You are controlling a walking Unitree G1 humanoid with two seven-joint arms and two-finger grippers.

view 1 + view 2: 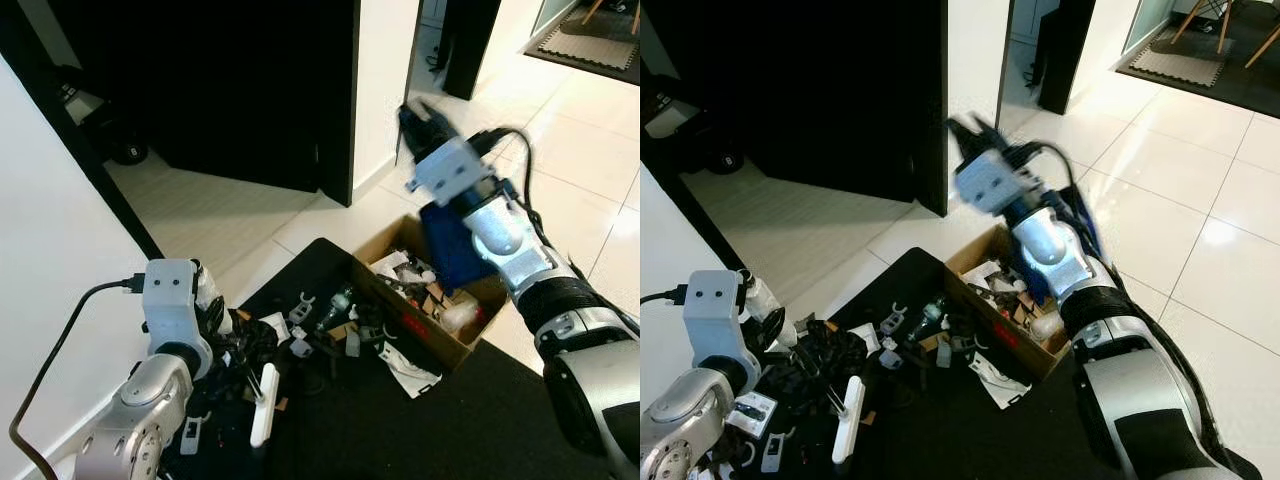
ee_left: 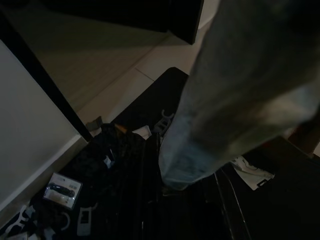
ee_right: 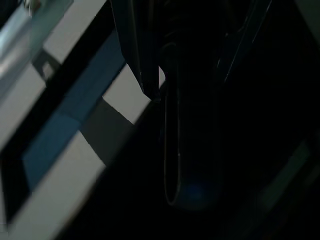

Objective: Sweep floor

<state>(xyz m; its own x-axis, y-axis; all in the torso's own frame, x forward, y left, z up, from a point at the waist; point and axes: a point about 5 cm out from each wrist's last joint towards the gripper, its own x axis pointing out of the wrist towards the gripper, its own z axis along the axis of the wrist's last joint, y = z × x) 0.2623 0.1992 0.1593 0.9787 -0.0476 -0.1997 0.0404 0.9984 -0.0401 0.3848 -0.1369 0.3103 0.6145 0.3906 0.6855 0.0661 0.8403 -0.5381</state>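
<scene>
The floor (image 1: 590, 140) is pale glossy tile, with a black mat (image 1: 480, 420) laid over it close to the robot. On the mat sits an open cardboard box (image 1: 425, 300) crammed with odds and ends, and more small litter (image 1: 310, 335) (clips, paper scraps, a white strip) spills beside it. The right gripper (image 1: 420, 120) is raised above the box, blurred, so I cannot tell whether its fingers are parted. The left gripper (image 1: 235, 365) hangs low over the litter near the white wall (image 1: 50, 270); its fingers' state is also unclear.
</scene>
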